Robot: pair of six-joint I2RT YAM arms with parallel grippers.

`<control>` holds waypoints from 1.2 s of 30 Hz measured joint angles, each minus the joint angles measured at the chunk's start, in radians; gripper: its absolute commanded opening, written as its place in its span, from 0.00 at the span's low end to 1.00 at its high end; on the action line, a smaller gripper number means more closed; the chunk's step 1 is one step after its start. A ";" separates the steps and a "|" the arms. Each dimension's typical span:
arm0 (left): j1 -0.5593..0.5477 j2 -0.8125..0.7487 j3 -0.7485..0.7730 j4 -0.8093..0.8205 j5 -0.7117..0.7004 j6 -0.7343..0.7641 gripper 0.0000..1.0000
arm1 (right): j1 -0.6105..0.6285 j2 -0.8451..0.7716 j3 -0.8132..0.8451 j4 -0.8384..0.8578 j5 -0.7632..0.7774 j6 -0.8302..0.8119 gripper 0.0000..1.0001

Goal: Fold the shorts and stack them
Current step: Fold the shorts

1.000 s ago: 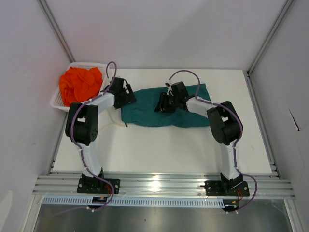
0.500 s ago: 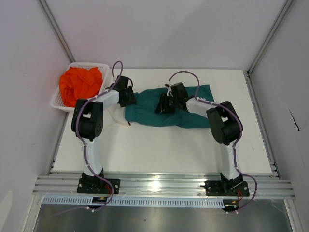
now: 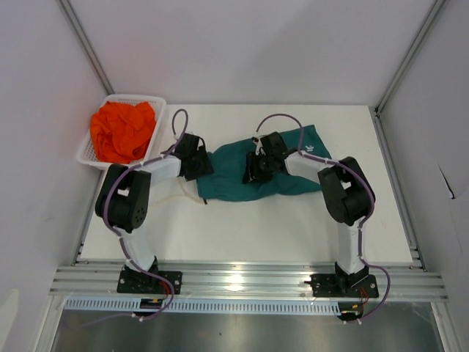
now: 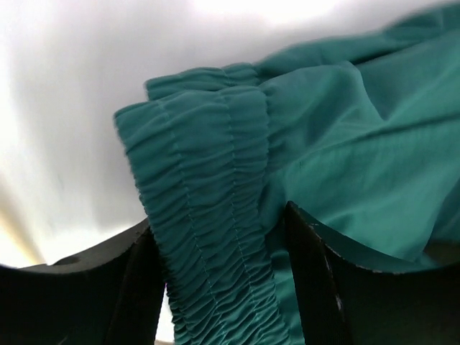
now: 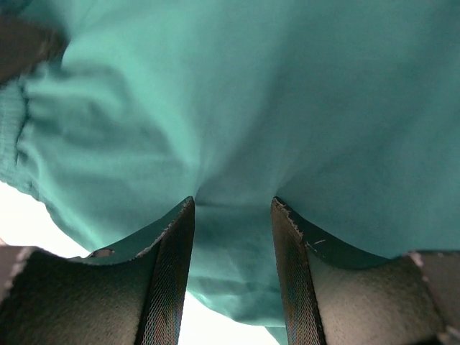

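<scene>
- the teal shorts [image 3: 258, 174] are soft, thin woven cloth in dark teal-green, lying crumpled across the far middle of the white table [image 3: 249, 231], with loose folds along their length.
- their waistband [image 4: 205, 208] is a thick gathered elastic band, ribbed with close puckers and two stitched rows running along it.
- my left pincer [image 4: 219, 223] is still part open around that waistband at the left end of the shorts; the band bunches up and fills the gap between my black fingers [image 4: 136, 287], and its end curls clear of the table.
- my right pincer [image 5: 232, 205] pinches a smooth stretch of the same cloth near the middle of the shorts; the creases draw in towards the narrow gap between my cross-hatched pads [image 5: 169, 280].
- the orange shorts [image 3: 123, 130] sit in a bright, rumpled heap inside the white mesh basket [image 3: 157, 103] at the far left, well apart from the teal pair.
- compared with a second ago, my left pincer has moved right, towards the middle of the table, and the teal shorts have shifted right as a whole, about as long as before.
- my right pincer has shifted slightly nearer the arm bases; the orange heap has not moved.
</scene>
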 measured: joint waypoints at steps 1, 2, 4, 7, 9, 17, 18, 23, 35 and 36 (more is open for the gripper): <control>-0.017 -0.027 -0.035 0.002 -0.006 -0.018 0.66 | 0.001 -0.011 -0.005 -0.022 0.012 -0.011 0.50; -0.032 -0.056 -0.069 0.008 -0.011 -0.037 0.68 | 0.002 -0.026 -0.017 -0.040 0.028 -0.022 0.51; -0.054 -0.113 -0.132 0.006 -0.016 -0.070 0.74 | 0.004 -0.072 -0.063 -0.067 0.051 -0.037 0.52; -0.065 -0.196 -0.206 -0.011 -0.019 -0.092 0.91 | 0.007 -0.149 -0.131 -0.107 0.069 -0.049 0.54; -0.064 -0.235 -0.215 -0.032 -0.022 -0.093 0.96 | 0.013 -0.199 -0.153 -0.128 0.083 -0.054 0.57; -0.015 -0.444 -0.318 0.034 0.041 -0.097 0.99 | 0.108 -0.327 -0.156 -0.071 0.098 -0.078 0.83; -0.002 -0.469 -0.348 0.047 0.051 -0.097 0.99 | 0.122 -0.328 -0.156 -0.059 0.097 -0.079 0.87; 0.042 -0.524 -0.462 0.113 0.089 -0.106 0.99 | 0.201 -0.328 -0.156 -0.037 0.121 -0.097 1.00; 0.237 -0.769 -0.707 0.285 0.179 -0.180 0.99 | 0.420 -0.144 0.091 -0.121 0.350 -0.122 0.99; 0.244 -0.806 -0.723 0.294 0.179 -0.185 0.99 | 0.428 -0.121 0.115 -0.128 0.365 -0.122 0.99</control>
